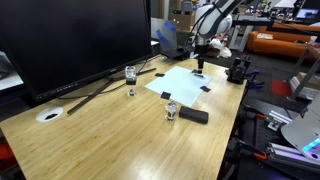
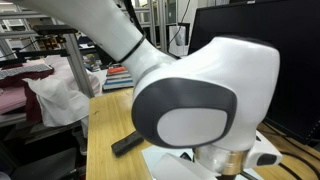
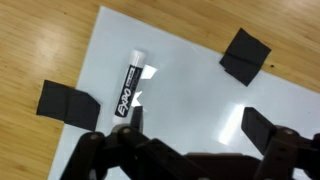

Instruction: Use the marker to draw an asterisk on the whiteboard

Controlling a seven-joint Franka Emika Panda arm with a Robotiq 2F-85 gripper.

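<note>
The whiteboard (image 3: pixel 190 80) fills the wrist view as a pale sheet held by black pieces along its edges (image 3: pixel 245 55). The marker (image 3: pixel 130 85), a white-barrelled pen with a black EXPO label, lies on the sheet's left part. My gripper (image 3: pixel 200 122) hangs open above the sheet with nothing between its fingers. The left fingertip (image 3: pixel 135 118) is just below the marker's near end. In an exterior view the gripper (image 1: pixel 200 62) hovers over the far end of the whiteboard (image 1: pixel 180 82). In the second exterior view the arm's joint (image 2: pixel 200 100) blocks the sheet.
A flat black block (image 1: pixel 193 116) and a small glass (image 1: pixel 172 110) stand near the sheet's front. Another glass (image 1: pixel 131 75) and a large monitor (image 1: pixel 75 40) are to its left, with a round white disc (image 1: pixel 50 114) nearer. The table edge (image 1: pixel 235 120) runs along the right.
</note>
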